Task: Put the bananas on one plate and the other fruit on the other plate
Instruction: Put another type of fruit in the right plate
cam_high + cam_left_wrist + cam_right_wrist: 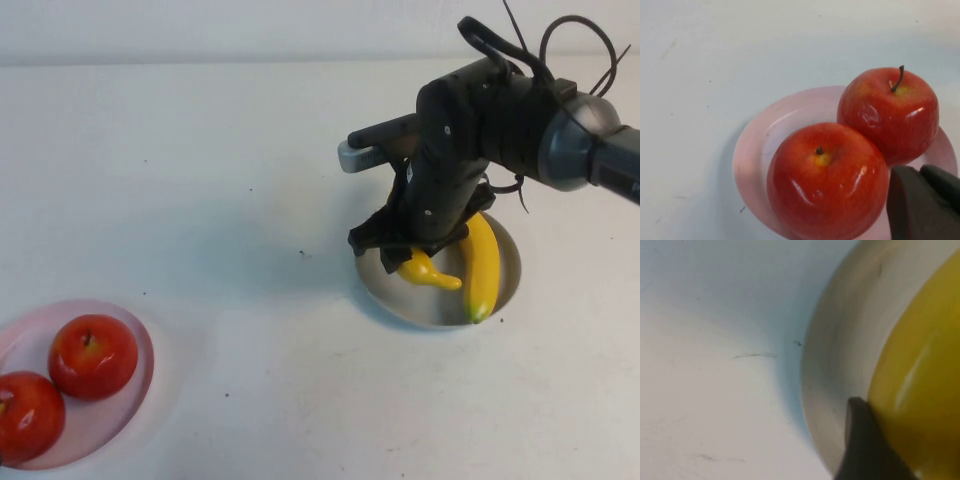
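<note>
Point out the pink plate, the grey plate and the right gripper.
pink plate (752,155): left wrist view, bare rim beside the apples.
grey plate (400,297): high view, bare floor near its rim.
right gripper (405,250): high view, fingertips at a banana over the grey plate.

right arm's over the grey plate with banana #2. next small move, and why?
Probably open the jaws fully and lift straight up. The right gripper is low over the grey plate, its banana still held just above it, beside the other banana. Both apples sit on the pink plate; the left gripper is shut beside them.
</note>
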Available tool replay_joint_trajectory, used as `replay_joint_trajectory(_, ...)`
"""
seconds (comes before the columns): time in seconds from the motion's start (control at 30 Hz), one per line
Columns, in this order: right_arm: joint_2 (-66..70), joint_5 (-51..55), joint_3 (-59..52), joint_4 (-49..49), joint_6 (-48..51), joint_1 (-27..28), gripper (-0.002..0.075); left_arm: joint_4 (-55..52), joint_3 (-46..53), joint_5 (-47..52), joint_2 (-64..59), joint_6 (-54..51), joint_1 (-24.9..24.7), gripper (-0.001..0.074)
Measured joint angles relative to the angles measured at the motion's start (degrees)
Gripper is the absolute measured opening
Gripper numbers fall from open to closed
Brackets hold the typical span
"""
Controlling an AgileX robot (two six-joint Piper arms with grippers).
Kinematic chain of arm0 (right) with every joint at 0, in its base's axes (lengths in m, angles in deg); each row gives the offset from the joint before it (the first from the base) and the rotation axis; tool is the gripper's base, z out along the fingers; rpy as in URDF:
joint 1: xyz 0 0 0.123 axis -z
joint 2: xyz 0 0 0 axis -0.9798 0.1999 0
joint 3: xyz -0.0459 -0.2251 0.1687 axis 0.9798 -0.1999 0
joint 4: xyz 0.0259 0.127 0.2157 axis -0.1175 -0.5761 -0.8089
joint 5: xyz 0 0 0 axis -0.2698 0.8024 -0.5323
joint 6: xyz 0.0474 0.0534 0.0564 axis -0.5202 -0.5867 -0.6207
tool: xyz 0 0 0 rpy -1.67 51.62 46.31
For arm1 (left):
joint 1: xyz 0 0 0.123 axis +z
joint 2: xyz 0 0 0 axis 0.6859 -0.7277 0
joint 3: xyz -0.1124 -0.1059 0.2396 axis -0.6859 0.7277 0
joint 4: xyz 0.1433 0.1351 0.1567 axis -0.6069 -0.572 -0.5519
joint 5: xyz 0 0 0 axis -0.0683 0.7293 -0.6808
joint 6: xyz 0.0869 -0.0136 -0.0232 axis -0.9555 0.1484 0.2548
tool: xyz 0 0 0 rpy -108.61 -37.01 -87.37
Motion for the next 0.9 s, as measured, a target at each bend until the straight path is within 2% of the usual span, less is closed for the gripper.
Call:
replay_joint_trajectory(0.23,2.8,1.7,0.0,-0.5,0.0,0.9,0.0318,0.0,0.0,0.0,0.0,0.0,0.0,0.0004)
replay_joint_trajectory(0.43,3.5,2.8,0.0,-0.8,0.0,1.2,0.0422,0.0,0.0,0.0,0.0,0.0,0.0,0.0004)
replay_joint_trajectory(0.63,2.1,4.6,0.0,-0.8,-0.1,0.5,0.0456,0.0,0.0,0.0,0.0,0.0,0.0,0.0004)
replay_joint_trajectory(0.8,-3.4,5.5,-0.5,-0.8,-0.1,-1.8,0.0410,0.0,0.0,0.0,0.0,0.0,0.0,0.0004)
replay_joint_trajectory(0.9,-8.8,6.4,-3.2,-1.0,-0.1,-3.3,0.0305,0.0,0.0,0.0,0.0,0.0,0.0,0.0004)
